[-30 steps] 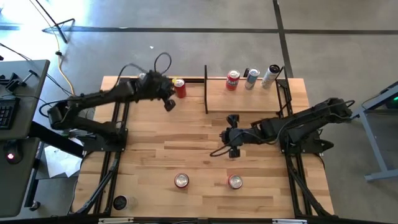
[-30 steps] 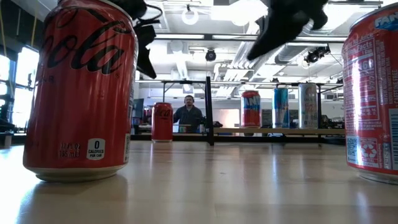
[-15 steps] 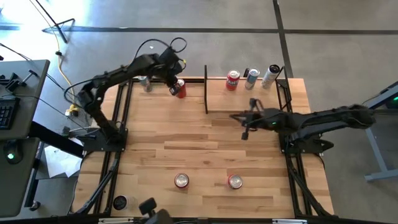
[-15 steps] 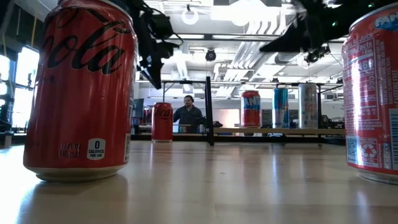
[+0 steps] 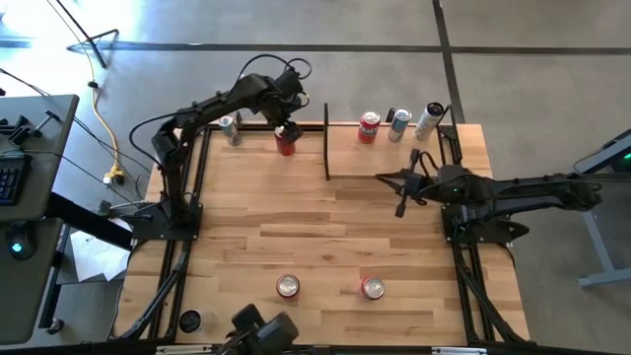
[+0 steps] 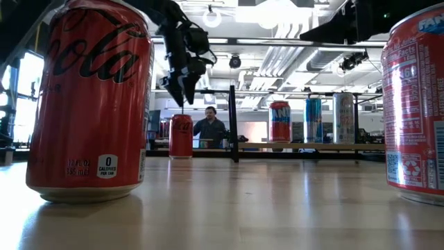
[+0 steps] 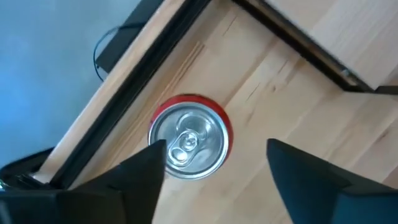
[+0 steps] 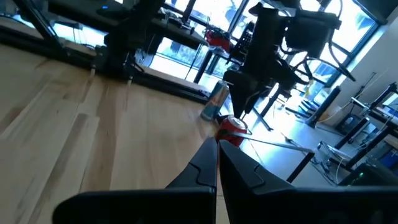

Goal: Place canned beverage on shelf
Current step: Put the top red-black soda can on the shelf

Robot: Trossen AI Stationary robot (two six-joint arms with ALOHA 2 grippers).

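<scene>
Hovering directly above the red cola can, the left gripper spreads its jaws wide, leaving the can upright outside the shelf, beyond its black divider. Right gripper waits, jaws closed.

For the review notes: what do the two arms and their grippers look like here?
Both are dark, near-black jointed arms built of slim tubular links. The left arm carries loose black cables looping above its wrist; the right arm has a thinner cable near its wrist. The left gripper and right gripper each end in two matte black, wedge-shaped fingers. No markings are legible.
</scene>
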